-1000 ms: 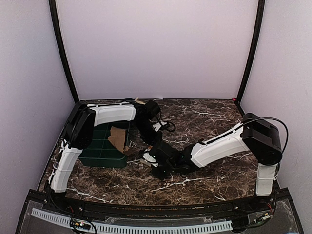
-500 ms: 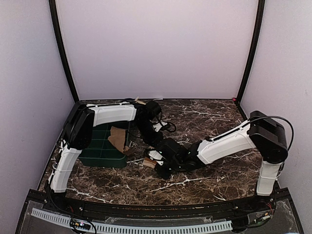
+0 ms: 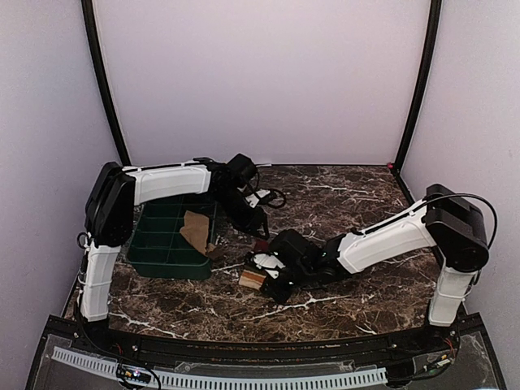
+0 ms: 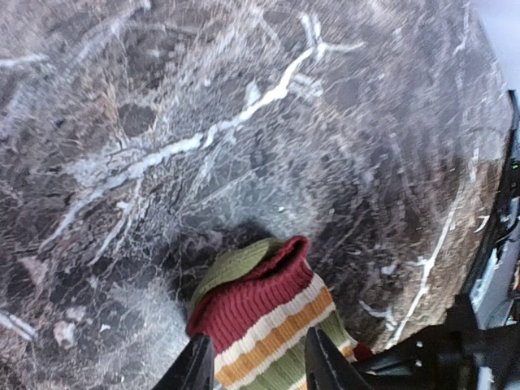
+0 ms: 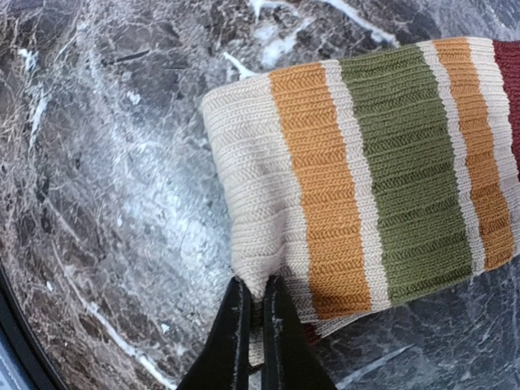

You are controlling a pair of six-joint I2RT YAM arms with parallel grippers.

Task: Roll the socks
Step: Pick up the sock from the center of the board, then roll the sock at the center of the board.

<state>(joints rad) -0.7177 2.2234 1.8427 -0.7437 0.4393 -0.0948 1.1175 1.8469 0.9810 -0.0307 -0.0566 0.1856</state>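
One striped sock (image 5: 366, 171) lies stretched on the counter (image 3: 357, 203) between the two arms. Right gripper (image 5: 256, 286): jaws pinched shut on the beige edge. Left gripper (image 4: 256, 349): jaws opening at the red cuff. Compared with a second ago, the left arm has risen, its jaws opening wider over the sock. It now appears flattened and ready for rolling.
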